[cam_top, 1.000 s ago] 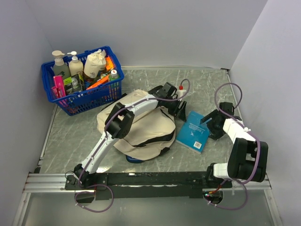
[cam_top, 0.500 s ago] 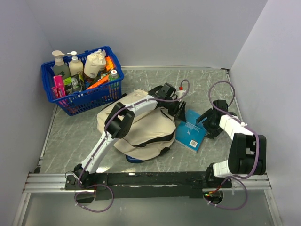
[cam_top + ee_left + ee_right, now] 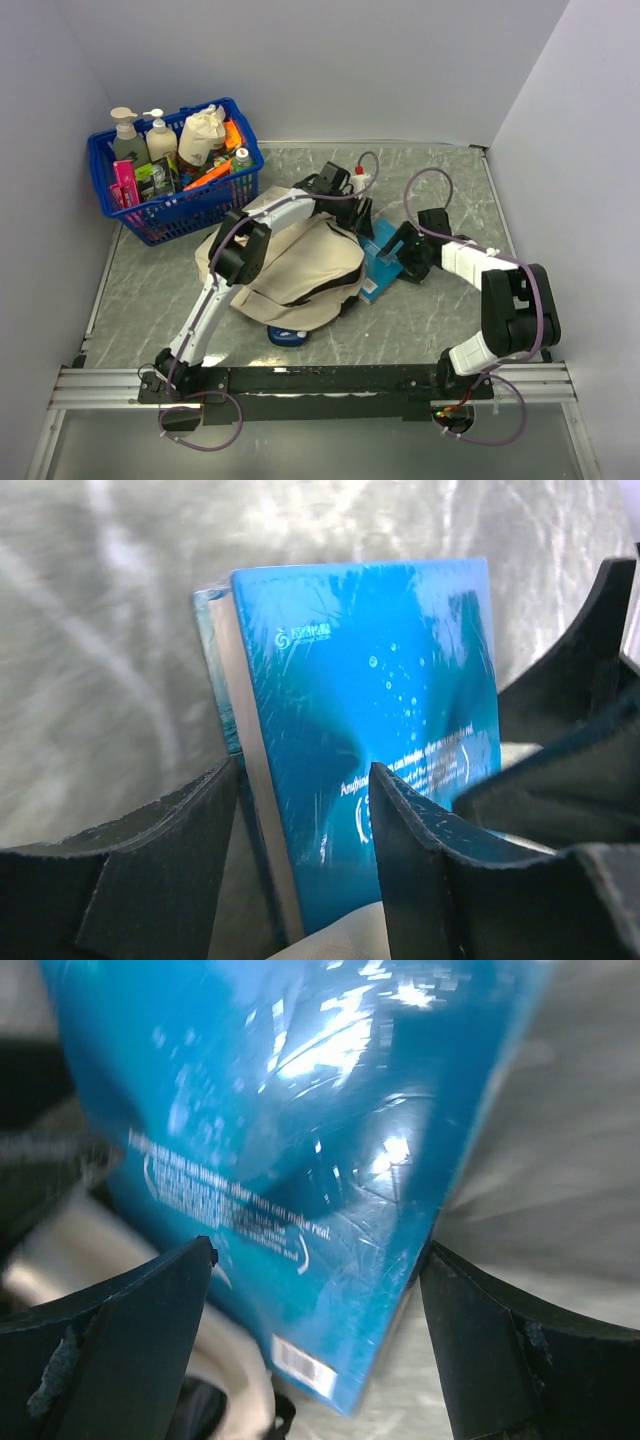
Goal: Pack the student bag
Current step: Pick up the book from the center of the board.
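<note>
Student bag (image 3: 296, 268): cream with black trim, slumped on the worktop (image 3: 440, 320) under the left arm. Its right edge is just beside both tools.
Blue book (image 3: 378, 262): glossy, tilted up against the bag's right edge, between the left tool (image 3: 362, 222) and the right tool (image 3: 400, 252).
Left tool: over the bag's right edge, jaws moderately apart, clamping nothing that shows.
Right tool: on the book's side away from the bag, jaws wide. The book's lower corner lies in the gap, and neither pad is seen pressing it.
Top view only: the whole bag, both arms, and a blue basket (image 3: 190, 205) of pump bottles (image 3: 126, 135), well apart from both tools at the far left.
Left wrist view only: the book (image 3: 380, 680) stands behind the tool (image 3: 305, 780), its pale spine to the left and white lettering on the cover. Cream bag fabric (image 3: 332, 945) shows below the gap.
Right wrist view only: the book's cover (image 3: 280, 1110) fills the view beyond the tool (image 3: 318, 1250), with a barcode at its lower corner. The rest is blurred.
</note>
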Controlling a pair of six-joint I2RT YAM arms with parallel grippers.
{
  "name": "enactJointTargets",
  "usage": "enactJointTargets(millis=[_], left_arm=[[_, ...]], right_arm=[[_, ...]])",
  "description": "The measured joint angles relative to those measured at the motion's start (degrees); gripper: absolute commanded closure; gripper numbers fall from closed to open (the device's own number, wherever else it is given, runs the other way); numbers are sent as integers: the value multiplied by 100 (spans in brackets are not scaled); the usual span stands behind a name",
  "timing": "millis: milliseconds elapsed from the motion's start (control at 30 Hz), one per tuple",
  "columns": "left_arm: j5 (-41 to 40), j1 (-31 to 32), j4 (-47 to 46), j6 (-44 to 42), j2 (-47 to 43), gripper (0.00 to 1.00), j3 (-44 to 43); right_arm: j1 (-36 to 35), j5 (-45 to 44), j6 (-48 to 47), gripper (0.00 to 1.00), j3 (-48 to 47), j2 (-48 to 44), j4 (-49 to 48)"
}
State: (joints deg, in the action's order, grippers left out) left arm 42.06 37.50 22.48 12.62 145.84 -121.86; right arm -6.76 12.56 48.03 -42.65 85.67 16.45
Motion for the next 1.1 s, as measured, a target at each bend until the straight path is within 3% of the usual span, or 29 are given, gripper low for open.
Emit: enactJointTargets(millis=[233,467,667,867,967,1100], left_arm=[[-188,-168,52,-304,-225,45,306],[-284,-186,70,-518,-330,51,446],[-236,-291,42,-723,-345,53,452],[-142,-367,55,-1189,-385,54,466],[-4,-365,111,-1259,-407,54,461],[339,-350,291,-1228,-407,54,444]], right_arm=[[-232,343,643,7,466,-66,-1078],[-754,-573,1279,6,905,-319,-1718],[-885,-721,1587,8,1154,-59,-2691],[-885,-636,1884,11,1808,343,-4833],[-885,-389,2081,11,2100,844,-6373],[-885,-74,2111,16,2210,1062,-7082]])
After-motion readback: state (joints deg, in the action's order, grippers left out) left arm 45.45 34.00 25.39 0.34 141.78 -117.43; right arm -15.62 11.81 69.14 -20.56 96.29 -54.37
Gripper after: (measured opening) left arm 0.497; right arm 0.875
